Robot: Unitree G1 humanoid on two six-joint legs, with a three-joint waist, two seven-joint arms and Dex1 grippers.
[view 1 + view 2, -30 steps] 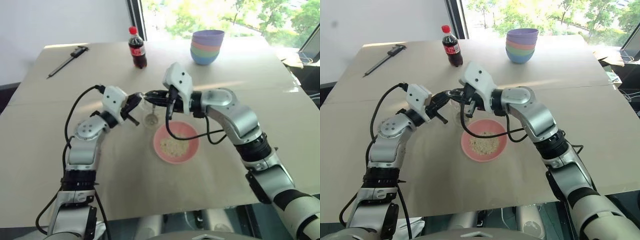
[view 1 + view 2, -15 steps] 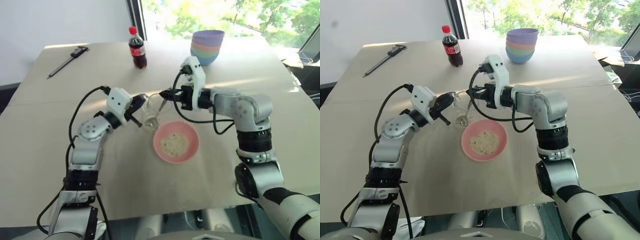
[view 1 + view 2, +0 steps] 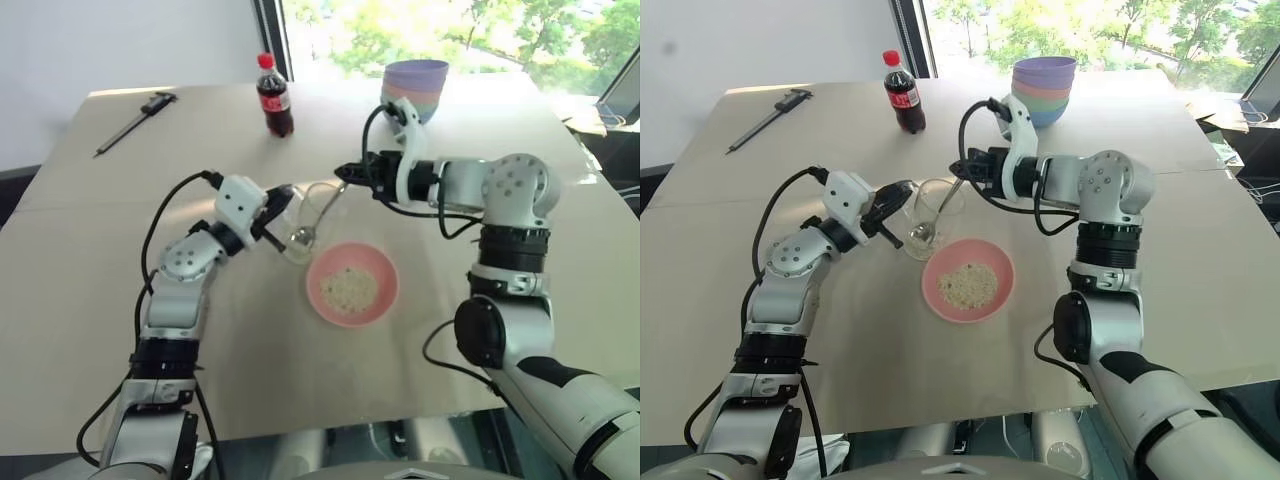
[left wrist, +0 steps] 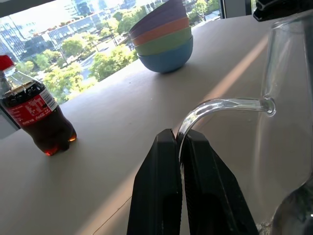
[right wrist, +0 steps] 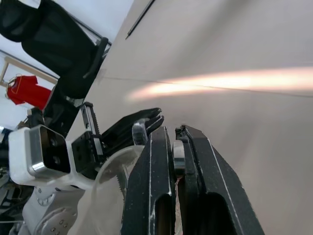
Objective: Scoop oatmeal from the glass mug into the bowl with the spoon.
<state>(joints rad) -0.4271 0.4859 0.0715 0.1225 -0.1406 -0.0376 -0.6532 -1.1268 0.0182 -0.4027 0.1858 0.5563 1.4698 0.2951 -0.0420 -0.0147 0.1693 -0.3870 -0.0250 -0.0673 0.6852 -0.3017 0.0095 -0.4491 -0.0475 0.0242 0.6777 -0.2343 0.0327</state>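
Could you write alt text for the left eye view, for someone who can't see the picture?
A two-armed robot works at a tan table: its left hand pinches the handle of a glass mug, while its right hand holds a spoon dipped inside it. A pink bowl holding oatmeal sits just in front.

Your two head cameras look forward and down over the beige tabletop (image 3: 90, 300), sharing nearly the same scene. Your left wrist camera sits close behind the clear glass mug's (image 4: 288, 122) handle, facing the stacked coloured bowls (image 4: 164, 41). Your right wrist camera looks along its fingers toward the left gripper (image 5: 134, 128).
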